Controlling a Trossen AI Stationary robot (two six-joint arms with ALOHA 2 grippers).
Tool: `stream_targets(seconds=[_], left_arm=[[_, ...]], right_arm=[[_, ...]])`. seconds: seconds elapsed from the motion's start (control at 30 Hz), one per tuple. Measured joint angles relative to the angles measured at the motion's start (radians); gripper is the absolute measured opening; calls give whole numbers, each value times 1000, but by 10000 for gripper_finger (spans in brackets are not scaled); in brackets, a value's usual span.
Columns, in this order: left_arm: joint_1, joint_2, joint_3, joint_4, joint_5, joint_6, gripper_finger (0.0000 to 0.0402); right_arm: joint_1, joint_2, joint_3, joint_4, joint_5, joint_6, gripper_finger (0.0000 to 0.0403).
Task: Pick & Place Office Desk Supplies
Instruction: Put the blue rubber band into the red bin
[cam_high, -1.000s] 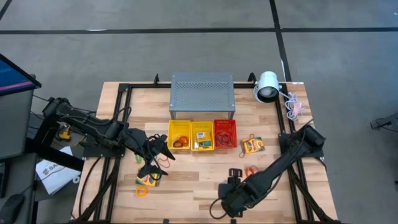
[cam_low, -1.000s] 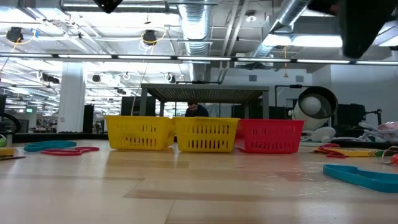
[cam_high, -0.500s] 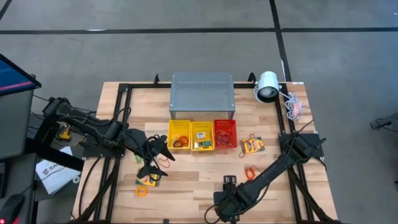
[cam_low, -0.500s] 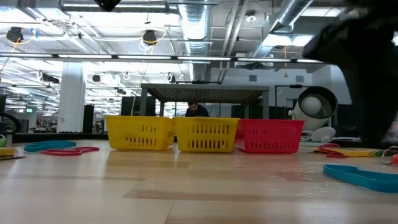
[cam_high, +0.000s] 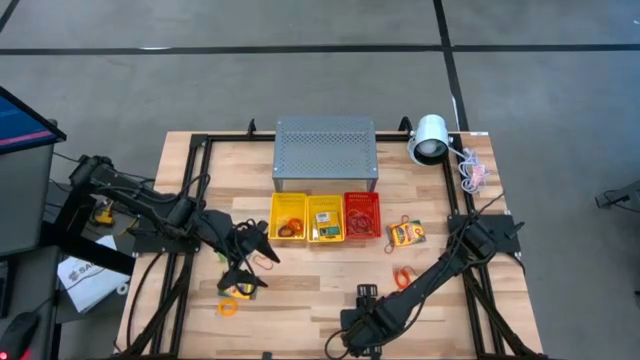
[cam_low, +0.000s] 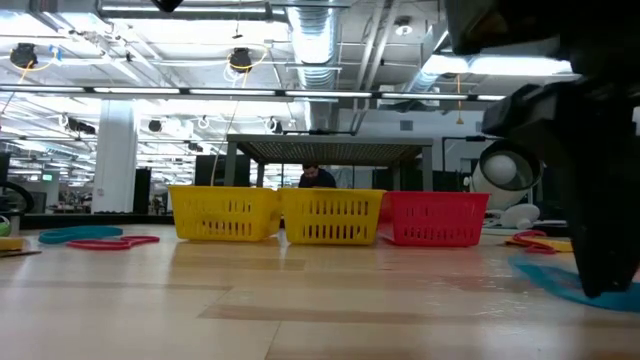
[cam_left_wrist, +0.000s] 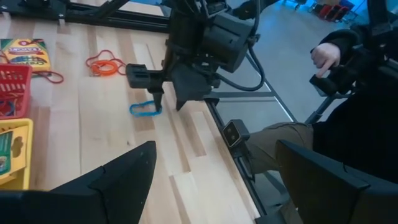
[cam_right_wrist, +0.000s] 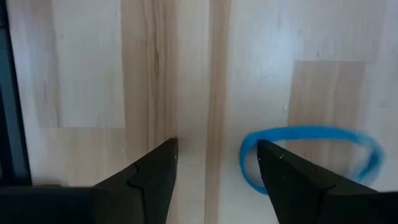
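A blue band loop (cam_right_wrist: 311, 152) lies flat on the wood near the table's near edge, right of centre. My right gripper (cam_right_wrist: 216, 149) points down over it, open. One finger (cam_right_wrist: 273, 168) stands at the loop's end, and the other is over bare wood. In the left wrist view the loop (cam_left_wrist: 144, 110) lies under that gripper (cam_left_wrist: 169, 104). My left gripper (cam_high: 245, 265) hovers open over the table's left part, above a red band (cam_high: 266, 260) and a small yellow box (cam_high: 238, 290). My right gripper comes at the blue loop from above, pointing down. One finger (cam_low: 600, 280) stands at the loop's end (cam_right_wrist: 245, 155). Whether it touches the loop, I cannot tell. The loop lies flat on the table.
Two yellow baskets (cam_high: 288, 217) (cam_high: 326, 218) and a red basket (cam_high: 362, 214) stand in a row mid-table, before a grey perforated box (cam_high: 325, 152). A card box (cam_high: 405, 234) and orange bands (cam_high: 402, 273) lie at the right. A person (cam_left_wrist: 348, 93) sits beyond the near edge.
My right gripper has come down toward the blue loop and drifted a little toward the table's near edge, its fingers staying apart. The loop has shifted a little.
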Motion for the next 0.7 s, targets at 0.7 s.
stream_targets(seconds=[0.7], left_arm=[[-20,0,0,-1,-3,-9,323]], right_arm=[[-47,-1,0,-54,-21,27,56]])
